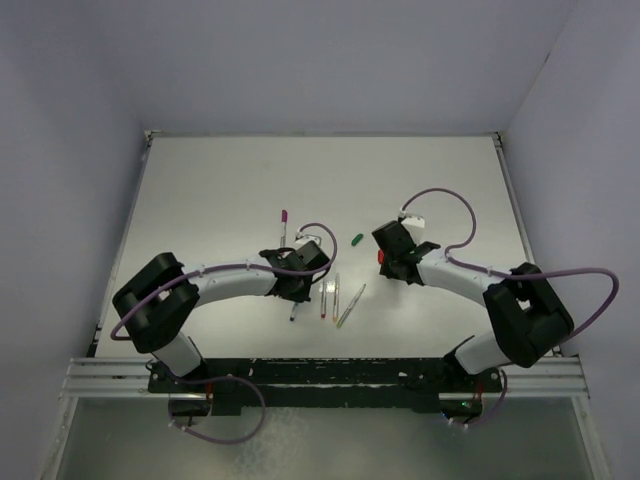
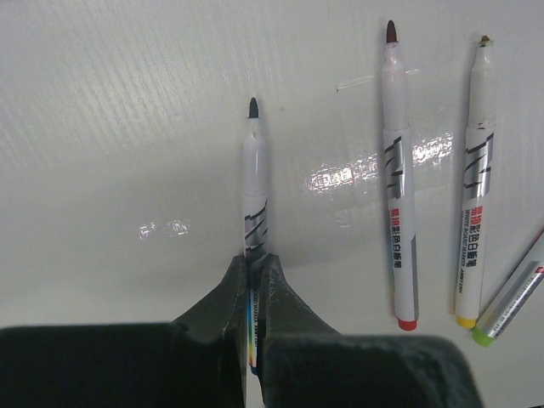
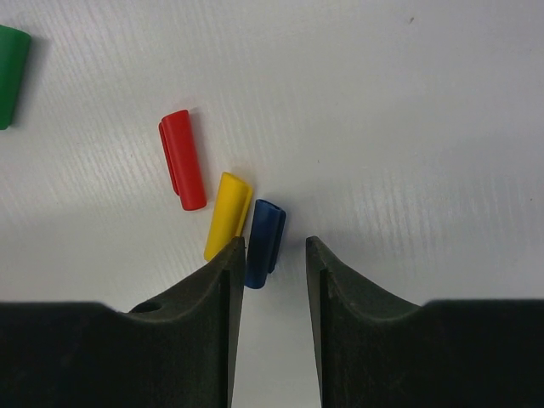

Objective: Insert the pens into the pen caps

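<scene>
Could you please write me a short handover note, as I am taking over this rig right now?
Grippers: the left gripper is shut on the dark-tipped pen; the right gripper is open, the blue cap between its fingers, not gripped.
Things: the yellow cap and red cap lie beside the blue one, the green cap farther off. The red-ended pen, yellow-ended pen and green-ended pen lie uncapped beside the held one.
Done: the purple-capped pen, it seems.
Left: four pens to cap.

Green cap (image 3: pixel 10 75) cut by frame edge, yellow cap (image 3: pixel 228 217) partly behind right end effector (image 3: pixel 274 246), green-ended pen (image 2: pixel 510 302) cropped.
</scene>
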Tool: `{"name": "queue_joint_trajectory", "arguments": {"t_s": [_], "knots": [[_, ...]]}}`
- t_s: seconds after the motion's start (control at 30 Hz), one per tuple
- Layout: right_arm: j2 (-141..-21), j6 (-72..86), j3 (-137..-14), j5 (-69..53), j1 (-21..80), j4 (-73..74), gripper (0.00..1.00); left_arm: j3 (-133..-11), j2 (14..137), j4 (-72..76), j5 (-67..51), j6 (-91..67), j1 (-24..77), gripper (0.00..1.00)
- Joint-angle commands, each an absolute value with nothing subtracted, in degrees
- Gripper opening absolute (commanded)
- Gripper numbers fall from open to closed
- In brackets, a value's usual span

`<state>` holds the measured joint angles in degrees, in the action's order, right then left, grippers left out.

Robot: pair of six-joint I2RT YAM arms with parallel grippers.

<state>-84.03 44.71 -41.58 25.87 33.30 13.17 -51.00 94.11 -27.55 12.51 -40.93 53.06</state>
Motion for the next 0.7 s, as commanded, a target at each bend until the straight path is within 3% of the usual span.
{"name": "queue_joint_trajectory", "arguments": {"t_s": [0.0, 0.67], "knots": [[-84.3, 45.6, -44.1, 26.0, 32.9, 12.4, 0.37, -46.2, 101.1, -31.6, 8.4, -41.2, 53.9, 0.00], [-84.7, 47.4, -43.3, 26.0, 32.3, 15.7, 0.35, -47.5, 102.4, -31.4, 8.6, -40.4, 54.2, 0.00]]}}
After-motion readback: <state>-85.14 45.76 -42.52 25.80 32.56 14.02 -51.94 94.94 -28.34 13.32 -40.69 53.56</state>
